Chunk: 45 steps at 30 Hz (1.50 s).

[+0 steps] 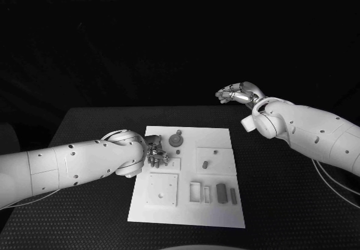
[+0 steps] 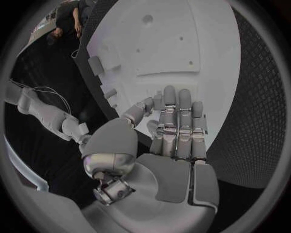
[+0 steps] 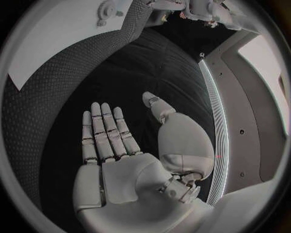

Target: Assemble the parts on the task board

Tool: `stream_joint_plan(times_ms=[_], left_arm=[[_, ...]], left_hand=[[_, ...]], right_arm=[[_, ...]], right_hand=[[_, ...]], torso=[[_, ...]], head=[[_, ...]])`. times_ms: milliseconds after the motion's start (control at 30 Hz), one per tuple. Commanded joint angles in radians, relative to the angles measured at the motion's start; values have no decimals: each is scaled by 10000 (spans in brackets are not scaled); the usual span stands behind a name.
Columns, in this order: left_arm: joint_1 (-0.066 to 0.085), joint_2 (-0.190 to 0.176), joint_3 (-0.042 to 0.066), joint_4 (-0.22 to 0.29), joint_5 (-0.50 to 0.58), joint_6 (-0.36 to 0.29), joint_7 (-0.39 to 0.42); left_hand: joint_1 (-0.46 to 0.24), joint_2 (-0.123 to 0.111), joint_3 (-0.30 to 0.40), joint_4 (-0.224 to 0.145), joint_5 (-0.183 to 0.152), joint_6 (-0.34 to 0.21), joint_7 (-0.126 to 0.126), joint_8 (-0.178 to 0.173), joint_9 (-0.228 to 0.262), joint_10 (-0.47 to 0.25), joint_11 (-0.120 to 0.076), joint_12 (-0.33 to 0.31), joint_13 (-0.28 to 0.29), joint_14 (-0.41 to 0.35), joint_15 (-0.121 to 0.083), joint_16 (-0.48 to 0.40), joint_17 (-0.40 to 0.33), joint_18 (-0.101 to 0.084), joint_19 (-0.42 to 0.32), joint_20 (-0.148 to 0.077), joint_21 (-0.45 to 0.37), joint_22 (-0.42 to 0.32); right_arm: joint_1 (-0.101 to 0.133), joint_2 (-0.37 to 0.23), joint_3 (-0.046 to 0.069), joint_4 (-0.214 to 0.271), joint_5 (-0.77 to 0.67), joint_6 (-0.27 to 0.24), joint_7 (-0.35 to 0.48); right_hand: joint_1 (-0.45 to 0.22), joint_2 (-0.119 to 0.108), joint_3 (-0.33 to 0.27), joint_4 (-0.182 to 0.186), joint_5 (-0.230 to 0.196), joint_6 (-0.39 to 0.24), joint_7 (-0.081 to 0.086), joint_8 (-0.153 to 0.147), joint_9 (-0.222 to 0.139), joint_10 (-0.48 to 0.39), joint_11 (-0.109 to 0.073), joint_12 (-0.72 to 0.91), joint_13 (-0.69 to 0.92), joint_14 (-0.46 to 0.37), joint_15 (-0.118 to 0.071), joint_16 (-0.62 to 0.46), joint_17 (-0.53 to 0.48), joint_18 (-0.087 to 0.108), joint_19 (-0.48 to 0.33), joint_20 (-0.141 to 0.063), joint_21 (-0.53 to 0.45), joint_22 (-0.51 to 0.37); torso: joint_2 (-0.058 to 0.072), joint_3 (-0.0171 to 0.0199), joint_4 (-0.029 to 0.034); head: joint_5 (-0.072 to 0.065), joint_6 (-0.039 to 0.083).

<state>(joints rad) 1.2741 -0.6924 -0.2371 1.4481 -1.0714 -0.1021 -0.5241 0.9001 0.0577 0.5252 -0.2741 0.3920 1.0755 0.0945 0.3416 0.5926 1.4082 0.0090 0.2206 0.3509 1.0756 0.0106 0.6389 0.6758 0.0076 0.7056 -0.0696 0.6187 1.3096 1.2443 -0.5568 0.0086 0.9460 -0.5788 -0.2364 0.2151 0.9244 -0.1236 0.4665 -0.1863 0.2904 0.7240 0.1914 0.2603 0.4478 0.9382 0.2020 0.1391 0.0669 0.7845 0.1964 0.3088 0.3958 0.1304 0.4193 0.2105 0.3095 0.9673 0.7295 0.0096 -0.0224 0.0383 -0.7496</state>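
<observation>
The white task board lies in the middle of the black table. On it are a round gear-like part, a small dark peg on a raised square plate, and a row of grey blocks near the front. My left hand hovers over the board's left edge, fingers bent and side by side, a small part in it. The board spreads out beyond its fingertips. My right hand is raised beyond the board's far right corner, palm open and holding nothing.
A second raised square plate sits at the board's front left, with slot frames beside it. Black table surrounds the board on all sides. The gear-like part and board lie far from the right hand.
</observation>
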Motion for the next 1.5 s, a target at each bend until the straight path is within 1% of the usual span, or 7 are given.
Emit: stream_joint_plan(times_ms=[33, 333, 600, 767, 1067, 1300, 1500], left_arm=[[-52, -27, -27, 28, 45, 224, -63], [-57, -78, -25, 26, 286, 94, -56], [-56, -100, -22, 31, 870, 109, -78], [-56, -107, -18, 16, 945, 35, -72], [-54, -108, -2, -47, 1305, -156, -29], [-43, -97, 17, -82, 1350, 104, -84], [-38, -62, 19, -149, 1350, 490, -197]], left_hand=[[30, 34, 56, -23, 70, 321, -276, 23, 16, 10, -68, 38, 16, 13, 27, 69, 0, -75, -93, -92, 8, 168], [0, 55, 47, -39, 136, 366, -291, 22, 36, 41, -82, 59, 31, 29, 19, 101, 1, -76, -158, -73, 16, 174], [-18, 64, 44, -65, 165, 397, -305, 17, 53, 56, -92, 71, 41, 29, 13, 121, -2, -76, -252, -46, 14, 180], [-21, 67, 43, -70, 166, 403, -307, 16, 57, 57, -93, 72, 42, 25, 13, 123, -3, -76, -268, -42, 16, 182], [-24, 69, 42, -70, 166, 405, -307, 15, 59, 57, -93, 73, 43, 24, 13, 125, -3, -76, -277, -38, 16, 183], [-66, 111, 31, -62, 170, 428, -314, 6, 80, 70, -99, 84, 53, 18, 10, 143, -4, -76, -361, 6, 24, 188], [-99, 145, 26, -100, 306, 466, -329, 3, 113, 98, -113, 107, 71, 31, -1, 180, 0, -76, -417, 31, 63, 195]], right_arm=[[-23, 25, 6, -14, -75, 175, 85], [-53, 44, 6, -58, -87, 175, 84], [-71, 65, 6, -78, -88, 187, 81], [-91, 80, 6, -95, -88, 203, 79], [-121, 99, 6, -136, -88, 217, 70], [-135, 127, 6, -150, -88, 227, 69], [-139, 137, 6, -156, -88, 236, 65]], right_hand=[[92, 14, -67, -6, -67, -78, 216, 46, -16, 55, -21, -63, 8, 13, 1, -22, -12, -127, -61, 12, -68, 15], [99, 17, -70, -13, -70, -82, 217, 49, -20, 63, -23, -87, 8, 8, 1, -28, -19, -134, -71, 10, -76, 32], [104, 18, -72, -18, -72, -83, 217, 53, -22, 71, -26, -102, 9, 5, 1, -32, -24, -138, -78, 9, -81, 43], [107, 18, -73, -21, -73, -83, 217, 54, -23, 75, -26, -110, 9, 4, 1, -33, -26, -140, -81, 8, -83, 49], [109, 20, -74, -23, -74, -83, 217, 56, -24, 78, -27, -114, 9, 4, 1, -34, -27, -141, -83, 8, -84, 53], [132, 31, -72, -42, -83, -85, 215, 61, -28, 91, -33, -140, 10, -2, 1, -41, -35, -148, -93, 4, -93, 72], [152, 37, -69, -59, -87, -87, 215, 65, -31, 101, -34, -159, 11, -1, 1, -43, -40, -152, -97, 1, -98, 87]], torso=[[-3, 6, 6], [4, 4, -13], [2, -2, -4], [0, 10, -3], [0, 5, -16], [-2, 23, -12], [3, 16, -5]], head=[[14, -8], [33, -18], [5, -32], [15, -29], [14, -24], [13, -30], [7, -57]])
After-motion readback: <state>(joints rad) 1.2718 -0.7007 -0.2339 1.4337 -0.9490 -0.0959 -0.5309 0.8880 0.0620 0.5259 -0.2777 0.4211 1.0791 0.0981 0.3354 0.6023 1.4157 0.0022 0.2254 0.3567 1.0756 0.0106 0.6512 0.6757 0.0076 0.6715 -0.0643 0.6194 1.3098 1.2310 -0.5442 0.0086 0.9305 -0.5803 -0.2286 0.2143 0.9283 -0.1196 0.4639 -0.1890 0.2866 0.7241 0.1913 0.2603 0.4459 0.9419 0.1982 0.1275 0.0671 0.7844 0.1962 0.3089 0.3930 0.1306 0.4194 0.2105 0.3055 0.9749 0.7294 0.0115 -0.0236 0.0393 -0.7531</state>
